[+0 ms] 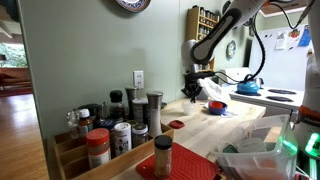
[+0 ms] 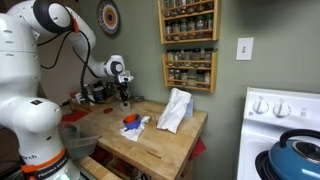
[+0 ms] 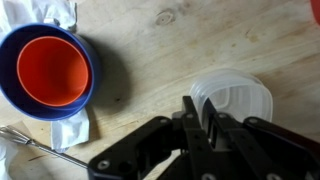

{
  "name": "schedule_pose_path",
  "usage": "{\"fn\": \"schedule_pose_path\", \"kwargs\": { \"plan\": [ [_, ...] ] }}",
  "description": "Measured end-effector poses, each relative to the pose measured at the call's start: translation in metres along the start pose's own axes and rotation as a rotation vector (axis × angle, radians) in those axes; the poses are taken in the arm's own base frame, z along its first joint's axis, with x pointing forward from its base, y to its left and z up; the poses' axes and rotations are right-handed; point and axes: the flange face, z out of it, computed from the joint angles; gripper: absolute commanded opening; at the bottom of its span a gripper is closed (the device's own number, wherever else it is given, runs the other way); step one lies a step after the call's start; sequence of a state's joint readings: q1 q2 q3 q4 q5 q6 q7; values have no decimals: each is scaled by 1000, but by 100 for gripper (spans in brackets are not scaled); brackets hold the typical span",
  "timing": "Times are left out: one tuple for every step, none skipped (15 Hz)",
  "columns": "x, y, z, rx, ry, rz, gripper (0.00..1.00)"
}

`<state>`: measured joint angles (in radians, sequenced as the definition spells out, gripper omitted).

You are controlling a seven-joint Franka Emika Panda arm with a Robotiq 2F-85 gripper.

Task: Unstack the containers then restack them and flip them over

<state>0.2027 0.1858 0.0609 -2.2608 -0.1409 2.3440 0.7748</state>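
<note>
In the wrist view a blue container (image 3: 20, 70) stands at the left with an orange container (image 3: 52, 70) nested inside it, both open side up on a white cloth (image 3: 72, 125). A translucent white container (image 3: 245, 100) sits on the wooden counter at the lower right. My gripper (image 3: 202, 110) is shut on its near wall, one finger inside and one outside. In both exterior views the gripper (image 1: 193, 88) (image 2: 124, 98) is low over the counter beside the nested pair (image 1: 215, 105) (image 2: 131, 122). The translucent container is small but can be made out there.
A thin metal wire tool (image 3: 35, 147) lies on the counter near the cloth. A white bag (image 2: 175, 110) stands on the counter. A blue kettle (image 2: 295, 155) (image 1: 248, 87) sits on the stove. Several spice jars (image 1: 120, 125) crowd one counter end. A spice rack (image 2: 190, 40) hangs on the wall.
</note>
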Motion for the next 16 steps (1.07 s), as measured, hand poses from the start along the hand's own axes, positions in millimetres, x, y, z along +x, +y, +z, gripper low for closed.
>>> {"fn": "schedule_pose_path", "kwargs": {
  "plan": [
    [-3, -5, -1, -24, -5, -24, 3],
    [-5, -10, -2, -46, -8, -46, 3],
    [-7, -16, -2, -68, -10, -67, 3],
    [-8, -21, -3, -88, -9, -88, 3],
    [-10, -26, -3, -106, -7, -107, 3],
    [-10, -32, -4, -123, -5, -125, 3],
    [-11, -37, -4, -137, -4, -141, 3],
    [-12, -41, -4, -158, -5, -158, 3],
    [-13, -44, -3, -185, -1, -176, 3],
    [-13, -48, -2, -212, 5, -192, 3],
    [-14, -52, -2, -234, 12, -208, 3],
    [-15, -55, -2, -259, 20, -223, 3],
    [-15, -58, -1, -284, 31, -233, 3],
    [-16, -61, 0, -308, 41, -244, 3],
    [-16, -63, 0, -329, 49, -252, 3],
    [-17, -66, 1, -346, 57, -259, 25]
  ]
}}
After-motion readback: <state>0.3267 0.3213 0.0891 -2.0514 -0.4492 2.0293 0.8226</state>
